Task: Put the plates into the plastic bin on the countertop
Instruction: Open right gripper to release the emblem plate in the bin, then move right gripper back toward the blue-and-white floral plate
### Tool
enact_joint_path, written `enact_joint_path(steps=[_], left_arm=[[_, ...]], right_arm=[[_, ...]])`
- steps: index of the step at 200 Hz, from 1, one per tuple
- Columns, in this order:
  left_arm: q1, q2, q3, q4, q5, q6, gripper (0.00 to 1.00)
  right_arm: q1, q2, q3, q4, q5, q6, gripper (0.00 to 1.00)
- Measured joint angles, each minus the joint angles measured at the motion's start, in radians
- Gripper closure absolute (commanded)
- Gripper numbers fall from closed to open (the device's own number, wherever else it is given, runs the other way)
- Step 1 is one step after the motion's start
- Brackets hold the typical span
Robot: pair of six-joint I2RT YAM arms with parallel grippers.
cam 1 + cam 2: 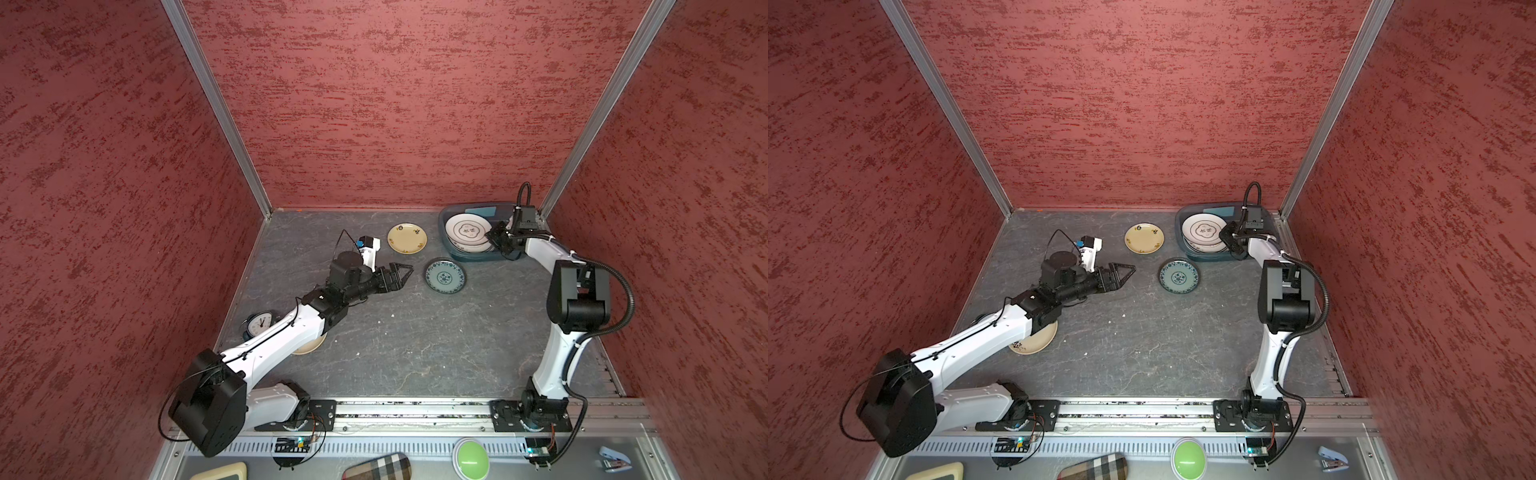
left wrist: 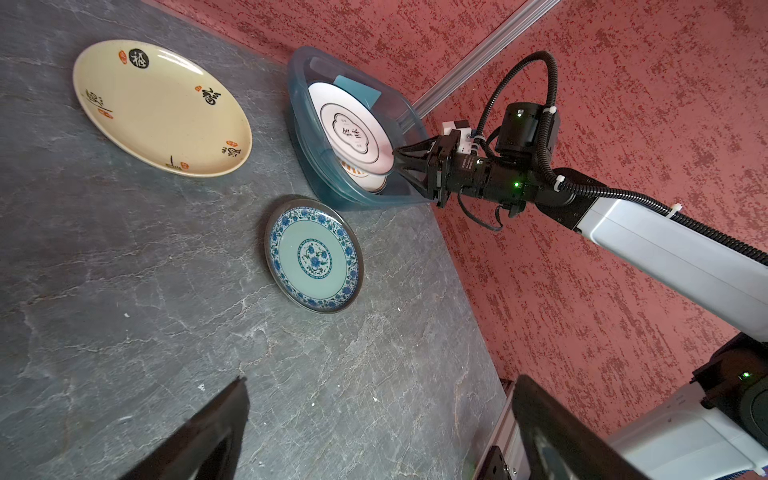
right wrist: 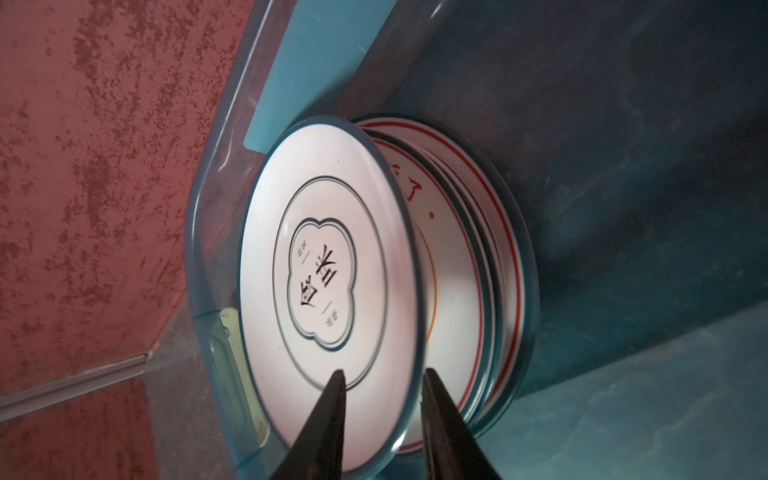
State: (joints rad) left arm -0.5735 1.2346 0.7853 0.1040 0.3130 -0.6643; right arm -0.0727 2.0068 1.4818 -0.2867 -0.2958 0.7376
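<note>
The right gripper (image 3: 384,372) is a little open around the rim of the white plate (image 3: 324,257), which sits on the pile of plates (image 3: 478,257) inside the plastic bin (image 3: 214,282). The left gripper (image 1: 406,273) is wide open, far from the bin.

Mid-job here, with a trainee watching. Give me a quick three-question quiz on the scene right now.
1. How many plates lie on the countertop outside the plastic bin?
2. True or false: the left tool is open and empty.
3. The bin's top plate shows: A orange sunburst, B black quatrefoil, C blue flowers.
Key: 1. Three: back cream-yellow plate, teal plate, front cream-yellow plate. 2. True. 3. B.
</note>
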Motion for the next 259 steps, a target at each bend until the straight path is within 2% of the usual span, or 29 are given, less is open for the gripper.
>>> enact_joint_path(steps=[24, 71, 98, 136, 178, 227, 259], left_arm=[[0.006, -0.006, 0.000, 0.000, 0.000, 0.000, 0.00], [0.013, -0.006, 0.000, -0.016, -0.001, -0.001, 0.01], [0.031, -0.009, 0.000, -0.048, -0.004, -0.004, 0.01], [0.093, -0.037, -0.002, -0.124, -0.013, -0.024, 0.00], [0.147, -0.064, -0.055, -0.142, -0.006, -0.042, 0.01], [0.154, -0.052, -0.103, -0.070, 0.059, -0.068, 0.01], [0.153, 0.000, -0.103, 0.020, 0.108, -0.091, 0.01]], right_arm=[[0.000, 0.000, 0.000, -0.003, 0.012, -0.008, 0.50], [0.000, -0.033, -0.024, -0.008, 0.041, -0.017, 0.42], [0.000, -0.119, -0.071, -0.006, 0.048, -0.031, 0.39], [0.005, -0.329, -0.173, 0.026, 0.020, -0.044, 0.35], [0.021, -0.590, -0.438, 0.137, -0.095, -0.034, 0.29], [0.038, -0.868, -0.819, 0.206, -0.204, 0.029, 0.23], [0.043, -0.933, -0.973, 0.317, -0.258, 0.085, 0.24]])
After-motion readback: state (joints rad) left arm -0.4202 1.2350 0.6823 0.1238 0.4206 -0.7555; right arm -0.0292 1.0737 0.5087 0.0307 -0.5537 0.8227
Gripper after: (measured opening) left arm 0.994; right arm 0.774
